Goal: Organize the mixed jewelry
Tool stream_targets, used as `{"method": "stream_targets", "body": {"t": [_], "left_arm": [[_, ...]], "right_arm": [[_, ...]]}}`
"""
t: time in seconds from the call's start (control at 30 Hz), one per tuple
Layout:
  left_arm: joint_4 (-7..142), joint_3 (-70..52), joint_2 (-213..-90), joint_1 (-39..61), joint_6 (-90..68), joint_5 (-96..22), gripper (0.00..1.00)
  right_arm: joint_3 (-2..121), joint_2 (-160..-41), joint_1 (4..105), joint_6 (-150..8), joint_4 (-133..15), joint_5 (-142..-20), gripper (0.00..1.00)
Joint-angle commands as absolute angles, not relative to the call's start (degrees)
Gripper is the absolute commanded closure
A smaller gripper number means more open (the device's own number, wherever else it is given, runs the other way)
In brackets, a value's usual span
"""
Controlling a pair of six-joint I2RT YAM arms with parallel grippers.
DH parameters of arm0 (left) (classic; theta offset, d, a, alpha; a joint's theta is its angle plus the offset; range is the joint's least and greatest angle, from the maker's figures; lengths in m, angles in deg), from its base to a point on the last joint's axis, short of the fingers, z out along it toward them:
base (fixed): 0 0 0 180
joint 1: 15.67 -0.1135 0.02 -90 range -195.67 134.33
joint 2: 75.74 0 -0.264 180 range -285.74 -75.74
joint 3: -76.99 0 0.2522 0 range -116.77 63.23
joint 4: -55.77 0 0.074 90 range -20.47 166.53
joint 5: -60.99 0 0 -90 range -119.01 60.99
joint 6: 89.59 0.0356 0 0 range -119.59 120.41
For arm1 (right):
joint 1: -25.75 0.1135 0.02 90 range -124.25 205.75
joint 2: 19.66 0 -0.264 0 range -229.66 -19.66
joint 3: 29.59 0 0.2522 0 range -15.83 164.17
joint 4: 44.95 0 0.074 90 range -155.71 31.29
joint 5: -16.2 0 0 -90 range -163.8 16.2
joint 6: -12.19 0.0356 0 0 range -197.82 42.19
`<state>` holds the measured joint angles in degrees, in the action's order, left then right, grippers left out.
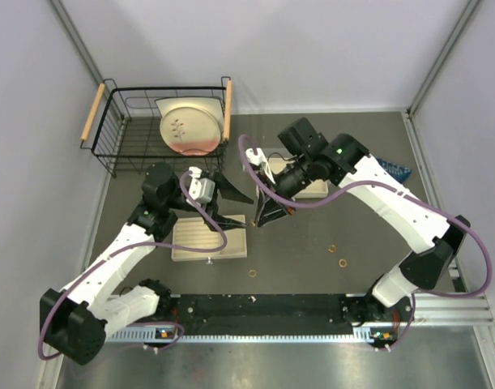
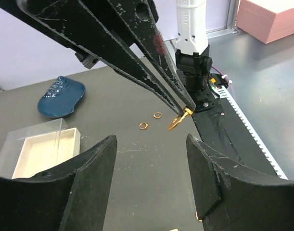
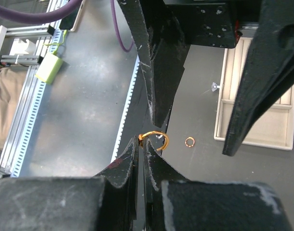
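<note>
My right gripper (image 3: 143,143) is shut on a gold ring (image 3: 159,136), which it pinches by its edge above the table. From the left wrist view that ring (image 2: 177,121) hangs at the tips of the right fingers. My left gripper (image 2: 150,140) is open with nothing between its fingers, and in the top view it (image 1: 230,206) sits just left of the right gripper (image 1: 260,222). Loose gold rings lie on the dark table (image 1: 332,248) (image 1: 343,262) (image 1: 251,273). The beige ridged tray (image 1: 200,241) lies below the left gripper.
A wire dish rack (image 1: 117,138) holding a plate (image 1: 190,128) stands at the back left. A small clear-lidded box (image 2: 41,149) and a blue object (image 2: 61,96) lie beyond the right arm. A pink box (image 2: 272,19) sits far off. The black rail (image 1: 263,308) runs along the near edge.
</note>
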<state>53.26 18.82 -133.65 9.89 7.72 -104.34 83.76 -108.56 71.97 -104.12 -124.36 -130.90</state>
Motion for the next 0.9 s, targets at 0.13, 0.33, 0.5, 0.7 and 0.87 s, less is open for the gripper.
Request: {"method": "stream_targets", "body": {"t": [0.13,0.33,0.5,0.7,0.87], "left_arm": [[51.34,19.54,-132.87,11.04,6.56,-106.01,0.37],[47.04,20.68,-133.05,11.66,3.50,-105.39,0.44],[42.73,21.57,-133.05,11.75,0.58,-105.12,0.49],[42.29,21.83,-132.96,11.83,0.58,-105.04,0.56],[42.29,22.09,-132.87,11.84,0.58,-104.95,0.64]], "right_arm": [[87.53,-109.48,70.93,-104.09,-123.93,-131.63,1.00],[87.88,-110.28,71.01,-103.92,-123.93,-131.46,1.00],[88.23,-110.63,71.01,-103.92,-123.93,-130.75,1.00],[88.67,-110.72,71.01,-103.57,-123.93,-130.23,1.00],[88.85,-110.89,70.93,-103.48,-123.93,-129.87,1.00]]}}
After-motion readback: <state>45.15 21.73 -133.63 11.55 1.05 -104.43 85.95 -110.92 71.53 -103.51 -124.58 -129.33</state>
